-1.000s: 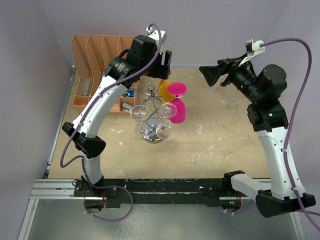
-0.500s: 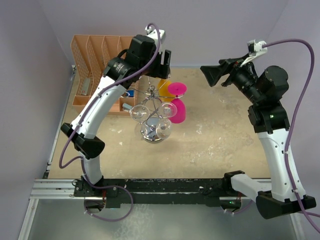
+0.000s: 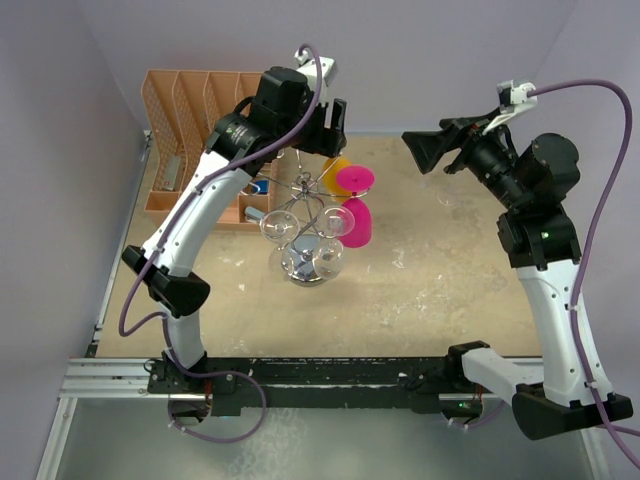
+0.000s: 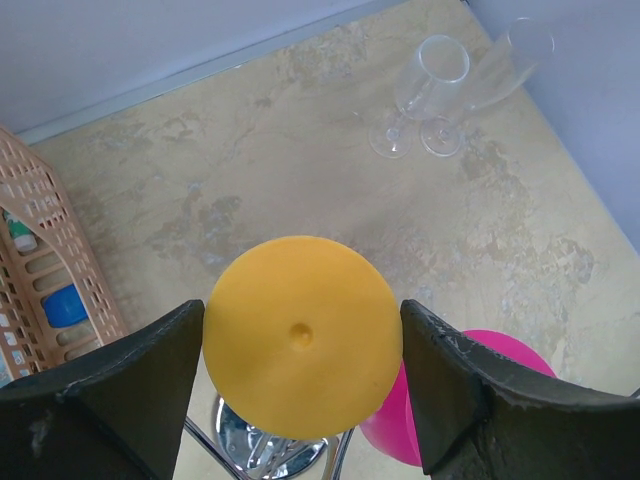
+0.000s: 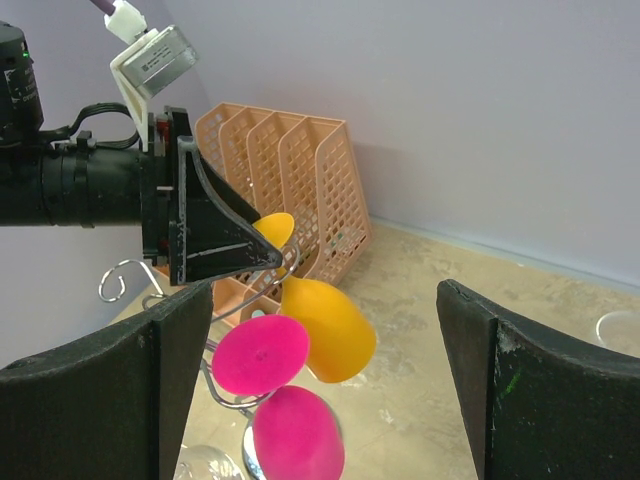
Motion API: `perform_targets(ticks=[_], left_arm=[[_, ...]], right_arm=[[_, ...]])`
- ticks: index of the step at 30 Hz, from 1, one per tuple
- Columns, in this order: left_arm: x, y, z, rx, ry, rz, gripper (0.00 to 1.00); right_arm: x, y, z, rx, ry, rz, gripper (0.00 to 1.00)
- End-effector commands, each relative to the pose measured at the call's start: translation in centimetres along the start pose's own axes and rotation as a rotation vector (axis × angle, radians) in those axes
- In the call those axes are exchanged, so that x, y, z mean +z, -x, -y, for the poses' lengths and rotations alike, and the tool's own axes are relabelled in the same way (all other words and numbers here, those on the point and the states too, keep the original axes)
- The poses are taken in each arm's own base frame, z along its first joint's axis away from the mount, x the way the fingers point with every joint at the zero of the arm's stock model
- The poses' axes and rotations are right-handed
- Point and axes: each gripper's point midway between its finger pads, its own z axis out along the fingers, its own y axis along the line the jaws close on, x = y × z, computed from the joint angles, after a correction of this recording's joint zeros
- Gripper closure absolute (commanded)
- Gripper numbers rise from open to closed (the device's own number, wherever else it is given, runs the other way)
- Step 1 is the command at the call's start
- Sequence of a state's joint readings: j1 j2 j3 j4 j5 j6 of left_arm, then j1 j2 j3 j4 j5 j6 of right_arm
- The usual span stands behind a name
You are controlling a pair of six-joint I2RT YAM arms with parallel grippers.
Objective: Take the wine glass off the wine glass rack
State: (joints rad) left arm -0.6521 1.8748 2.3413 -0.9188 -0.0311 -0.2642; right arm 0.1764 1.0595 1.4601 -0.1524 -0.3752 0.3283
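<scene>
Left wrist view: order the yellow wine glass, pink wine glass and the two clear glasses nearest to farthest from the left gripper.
1. yellow wine glass, between the fingers.
2. pink wine glass, just beyond, lower right.
3. clear glasses, on the table, upper right.

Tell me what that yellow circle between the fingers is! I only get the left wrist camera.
Observer: It's the foot of a yellow wine glass. The right wrist view shows its bowl hanging tilted below the left gripper.
Operator: Any more glasses hanging there?
Observer: Yes, the top view shows clear glasses hanging on the wine glass rack.
Operator: Where's the other arm?
Observer: The right gripper is open, raised off to the rack's right, touching nothing.
</scene>
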Motion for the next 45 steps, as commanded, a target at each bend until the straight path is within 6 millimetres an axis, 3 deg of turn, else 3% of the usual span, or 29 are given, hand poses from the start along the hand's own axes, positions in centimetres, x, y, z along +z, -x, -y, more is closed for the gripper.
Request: perform_targets(ticks=[1, 15, 22, 26, 38, 45], left_arm=[[-2.0, 2.9, 1.4, 0.038, -0.068, 0.101, 0.52], [-0.1, 3.3, 0.7, 0.09, -0.036, 0.105, 0.52], [-1.2, 2.7, 2.5, 0.138, -0.134, 0.109, 0.53], [-1.3, 2.4, 2.5, 0.153, -0.134, 0.103, 0.53], [-3.9, 2.1, 1.2, 0.167, -0.064, 0.107, 0.55], [-5.4, 1.7, -1.3, 0.156, 0.07, 0.105, 0.56]], right_arm=[[-0.5, 2.5, -0.8, -0.029, 0.013, 0.079, 0.05], [-0.6, 3.2, -0.8, -0.037, 0.005, 0.088, 0.05], [-0.4, 3.0, -0.9, -0.031, 0.017, 0.088, 0.05], [-0.2, 2.6, -1.0, -0.022, 0.027, 0.083, 0.05], [-0.3, 2.5, -0.9, -0.026, 0.023, 0.079, 0.05], [-0.3, 2.4, -0.8, -0.024, 0.022, 0.077, 0.05]])
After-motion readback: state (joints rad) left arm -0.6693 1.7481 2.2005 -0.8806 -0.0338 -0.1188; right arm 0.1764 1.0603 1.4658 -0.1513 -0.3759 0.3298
